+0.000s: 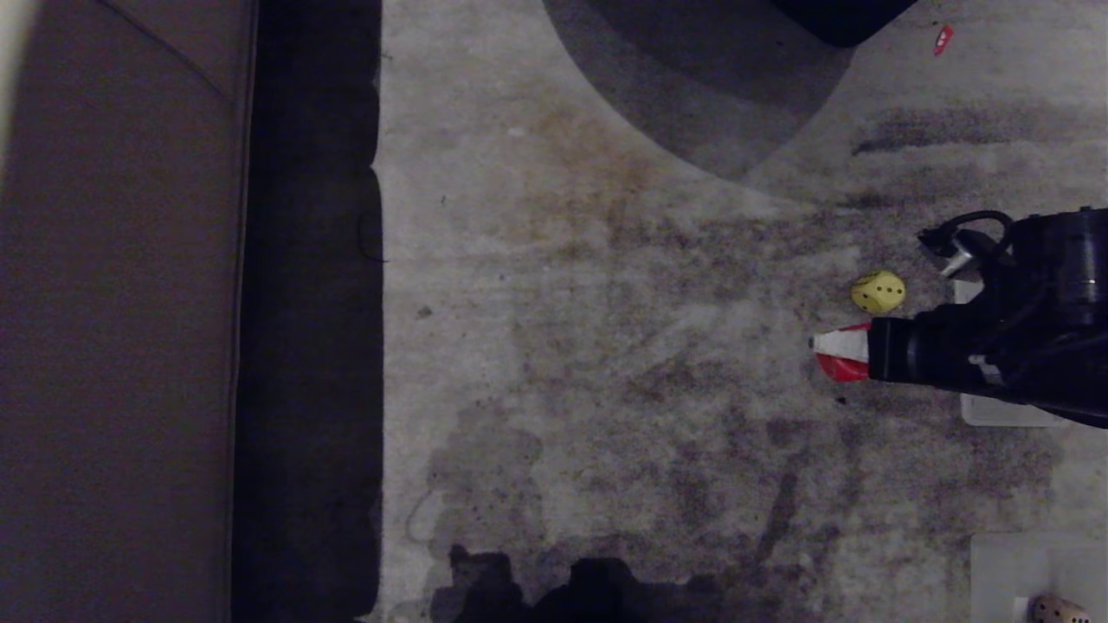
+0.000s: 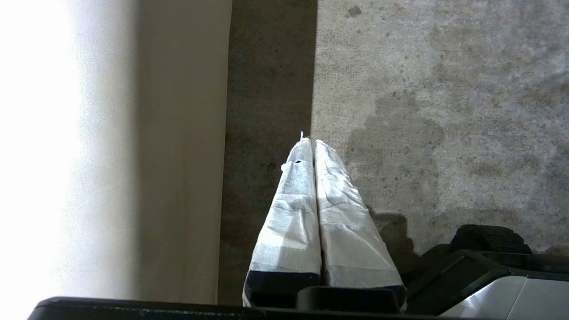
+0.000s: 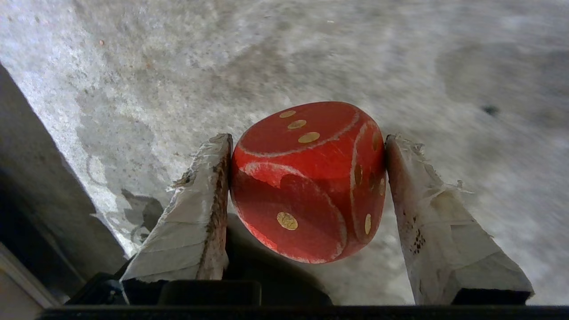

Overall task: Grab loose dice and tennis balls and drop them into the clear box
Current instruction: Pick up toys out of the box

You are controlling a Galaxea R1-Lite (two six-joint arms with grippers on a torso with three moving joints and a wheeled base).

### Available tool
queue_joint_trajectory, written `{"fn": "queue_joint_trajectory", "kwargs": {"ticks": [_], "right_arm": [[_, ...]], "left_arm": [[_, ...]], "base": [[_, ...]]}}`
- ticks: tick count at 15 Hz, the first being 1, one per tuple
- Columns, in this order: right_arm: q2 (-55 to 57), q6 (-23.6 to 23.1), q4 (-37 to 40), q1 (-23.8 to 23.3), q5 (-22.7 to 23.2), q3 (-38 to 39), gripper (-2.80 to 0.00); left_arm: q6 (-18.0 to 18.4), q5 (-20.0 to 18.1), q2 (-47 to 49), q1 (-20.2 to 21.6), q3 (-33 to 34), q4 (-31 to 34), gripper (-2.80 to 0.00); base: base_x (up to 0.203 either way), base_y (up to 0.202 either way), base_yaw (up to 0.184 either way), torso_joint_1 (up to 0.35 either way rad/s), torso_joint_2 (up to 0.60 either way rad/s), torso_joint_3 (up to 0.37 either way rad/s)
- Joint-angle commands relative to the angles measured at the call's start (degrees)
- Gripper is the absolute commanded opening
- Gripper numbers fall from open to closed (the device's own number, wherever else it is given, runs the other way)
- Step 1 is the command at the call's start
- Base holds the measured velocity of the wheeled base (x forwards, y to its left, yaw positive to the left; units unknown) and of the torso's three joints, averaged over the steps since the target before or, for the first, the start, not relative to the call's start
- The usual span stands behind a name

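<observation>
- Your right gripper [image 3: 306, 178] is clamped on the red die [image 3: 311, 182]; both taped fingers [image 3: 195, 222] press its opposite faces, and the die hangs clear of the carpet [image 3: 222, 66] in the right wrist view.
- In the head view that same gripper [image 1: 835, 353] reaches in from the right edge, white-and-red tip just below the yellow die [image 1: 878, 292].
- Landmark for your bearings: the yellow die. It sits loose on the carpet, pips showing, just beside the arm but not touching it.
- A pale translucent container [image 1: 1004, 411] lies right of and below the yellow die, mostly hidden under the right arm; you cannot tell whether it is the box or a lid.
- Far below and right of the yellow die, at the frame's bottom corner, a tan die [image 1: 1058, 611] rests in another pale tray [image 1: 1021, 562].
- Your left gripper [image 2: 313, 151] is pressed shut, empty, fingers together, hanging beside the sofa [image 2: 178, 155].
- Far above the yellow die, a small red scrap [image 1: 943, 39] lies on the carpet.
</observation>
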Motion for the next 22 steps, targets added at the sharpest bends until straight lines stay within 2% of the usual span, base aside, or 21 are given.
{"fn": "queue_joint_trajectory", "kwargs": {"ticks": [1,7,12,15,18,22], "right_arm": [[-9.96,0.06,1.62,-1.6,0.07,3.98,-2.8],[-32.67,-0.28,10.48,-5.07,0.04,17.25,-2.8],[-53.39,-0.28,21.09,-9.16,-0.06,28.29,-2.8],[-61.39,-0.3,23.12,-10.09,-3.03,35.78,-2.8],[-68.47,-0.47,28.28,-10.75,-4.38,37.11,-2.8],[-75.41,-2.9,27.48,-10.17,-6.84,40.94,-2.8]], "left_arm": [[-0.05,0.01,0.0,0.0,0.09,0.0,-2.8],[-0.05,0.01,0.06,0.0,0.09,0.0,-2.8],[-0.05,0.01,0.06,0.0,0.09,0.0,-2.8],[-0.05,0.01,0.06,0.0,0.09,0.0,-2.8],[-0.05,0.01,0.0,0.0,0.09,0.0,-2.8],[-0.05,0.01,0.01,0.0,0.09,0.0,-2.8]], "base": [[0.0,0.0,0.0,0.0,0.0,0.0],[0.0,0.0,0.0,0.0,0.0,0.0],[0.0,0.0,0.0,0.0,0.0,0.0],[0.0,0.0,0.0,0.0,0.0,0.0],[0.0,0.0,0.0,0.0,0.0,0.0],[0.0,0.0,0.0,0.0,0.0,0.0]]}}
